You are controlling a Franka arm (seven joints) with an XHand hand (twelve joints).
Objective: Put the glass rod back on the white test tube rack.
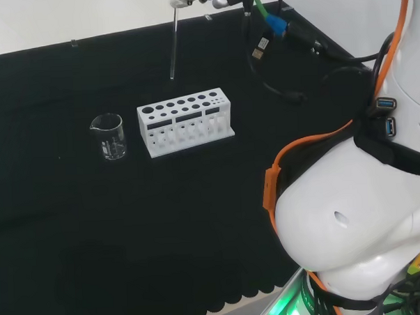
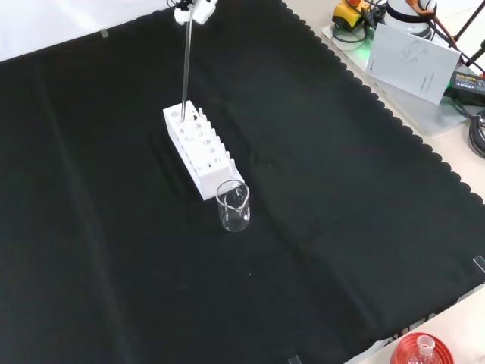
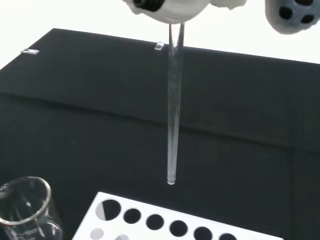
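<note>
The head view looked down past the arm at the white rack; the front view faced it from the beaker's end; the wrist view hung just above it.

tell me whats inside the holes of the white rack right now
Nothing stands in the white test tube rack; its visible holes are dark and empty. The glass rod hangs above it from the hand, tip not yet in a hole. Hole bottoms are hidden.

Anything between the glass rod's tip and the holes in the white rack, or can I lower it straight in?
Nothing visible blocks it. The glass rod hangs from the hand with its tip above the white rack, whose visible holes look open. The beaker stands apart, beside one end.
</note>
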